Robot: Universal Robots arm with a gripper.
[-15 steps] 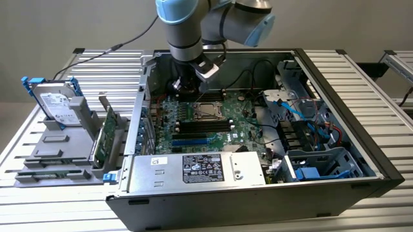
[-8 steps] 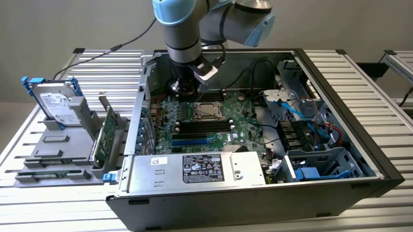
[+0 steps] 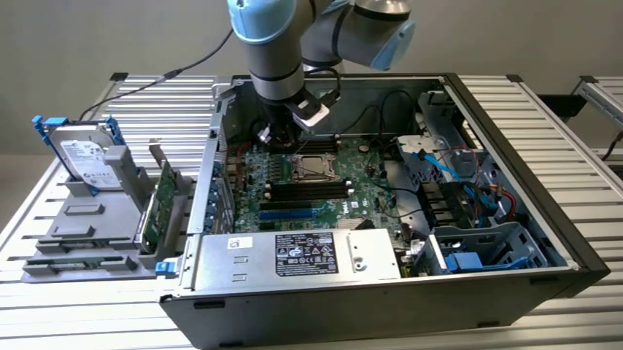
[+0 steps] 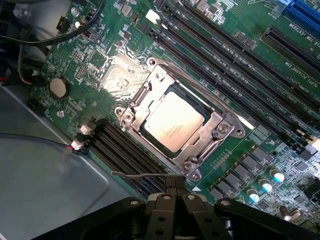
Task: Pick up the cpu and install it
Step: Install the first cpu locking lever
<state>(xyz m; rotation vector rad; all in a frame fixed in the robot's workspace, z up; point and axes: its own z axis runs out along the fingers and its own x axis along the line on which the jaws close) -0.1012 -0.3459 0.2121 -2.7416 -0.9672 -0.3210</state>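
We see the cpu (image 4: 172,124) lying flat in its socket (image 4: 179,120) on the green motherboard (image 4: 100,65), silver top facing up. It is square, so it has no long axis to speak of; in the wrist view its edges run diagonally, in line with the metal socket frame around it. In the exterior view the one cpu (image 3: 308,165) sits near the middle of the motherboard (image 3: 360,191), inside the open computer case (image 3: 389,306).

The gripper (image 4: 176,200) hangs above the motherboard, close to the socket and off to one side of it, not touching the cpu. Its fingers are pressed together with nothing between them. In the exterior view the gripper (image 3: 276,140) sits just to the exterior view's left of the socket, at the end of the one grey and blue arm (image 3: 282,51) reaching down into the case.

Beside the socket we count four long black memory slots (image 4: 235,75) on one side and a second bank of black slots (image 4: 125,150) on the other. One round coin battery (image 4: 58,87) lies farther from the socket on the board.

Outside the case, to the exterior view's left, one hard drive (image 3: 86,157) with a blue bracket stands upright in a grey holder (image 3: 87,219), and one green card (image 3: 163,197) stands on edge beside it.
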